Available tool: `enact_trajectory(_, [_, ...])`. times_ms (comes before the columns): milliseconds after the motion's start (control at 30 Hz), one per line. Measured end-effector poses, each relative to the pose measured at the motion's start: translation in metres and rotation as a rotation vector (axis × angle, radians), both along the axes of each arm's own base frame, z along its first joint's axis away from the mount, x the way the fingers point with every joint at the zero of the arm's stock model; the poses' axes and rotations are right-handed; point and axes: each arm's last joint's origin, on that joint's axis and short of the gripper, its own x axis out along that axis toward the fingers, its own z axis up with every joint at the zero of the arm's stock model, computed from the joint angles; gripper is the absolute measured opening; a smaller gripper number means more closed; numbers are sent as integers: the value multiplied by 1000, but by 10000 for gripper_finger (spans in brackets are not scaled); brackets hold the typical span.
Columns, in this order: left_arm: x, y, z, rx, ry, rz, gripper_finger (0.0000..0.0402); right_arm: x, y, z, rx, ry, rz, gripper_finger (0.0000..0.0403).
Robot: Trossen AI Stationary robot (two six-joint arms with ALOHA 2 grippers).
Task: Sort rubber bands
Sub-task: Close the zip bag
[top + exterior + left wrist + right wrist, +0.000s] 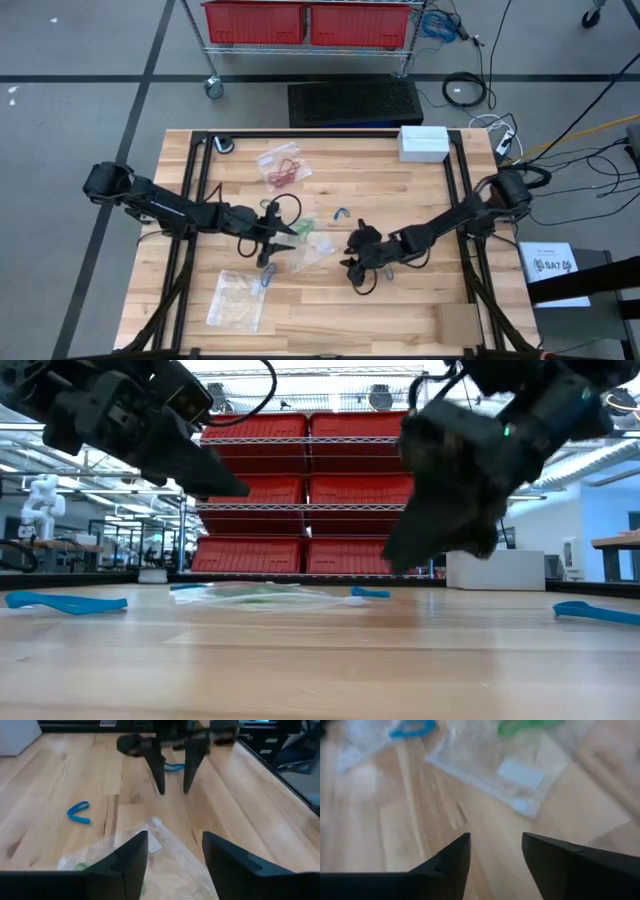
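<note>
My left gripper (172, 852) is released over a clear bag (312, 248); my right gripper (495, 850) is parted, empty, near a blue rubber band (341, 213)

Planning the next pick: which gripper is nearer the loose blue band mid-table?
Right. The right gripper sits just below the blue band; the left gripper is farther off, across the bag.

The pale, straight-grained wooden table (400, 300) carries a small blue rubber band (341, 213), red rubber bands (283, 172) inside a clear plastic bag (272, 158), and green rubber bands (303, 229) inside another clear bag (316, 250). A plain white rectangular box (424, 143) sits at the far edge. Behind the table stand bright red plastic bins (310, 22), and both robot arms are black.
</note>
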Motion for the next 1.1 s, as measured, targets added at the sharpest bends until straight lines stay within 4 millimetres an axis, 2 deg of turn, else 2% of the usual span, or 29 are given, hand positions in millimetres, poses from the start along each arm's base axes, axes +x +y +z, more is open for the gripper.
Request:
enact_trajectory(133, [-1,2,-3,18,36,25,201,13,2,-16,0,48,6,130])
enact_trajectory(267, [-4,7,-11,46,125,72,184,31,-2,-26,-30,101,9,71])
enact_trajectory(467, [-9,12,-20,73,223,103,134,56,-22,-21,-114,253,-55,11])
enact_trajectory(567, [-13,17,-25,110,293,162,109,61,-34,-10,-248,327,-105,3])
enact_trajectory(633, [-15,19,-29,120,342,181,95,68,-39,4,-317,321,-125,2])
enact_trajectory(767, [-17,20,-39,127,414,185,70,72,-41,29,-376,363,-104,2])
enact_trajectory(900, [-16,19,-50,103,476,184,48,73,-38,39,-264,365,-41,2])
enact_trajectory(1000, [-11,16,-56,47,477,136,34,71,-26,33,-156,385,-15,8])
enact_trajectory(1100, [-4,9,-61,-49,441,38,22,68,-12,30,-124,395,-18,29])
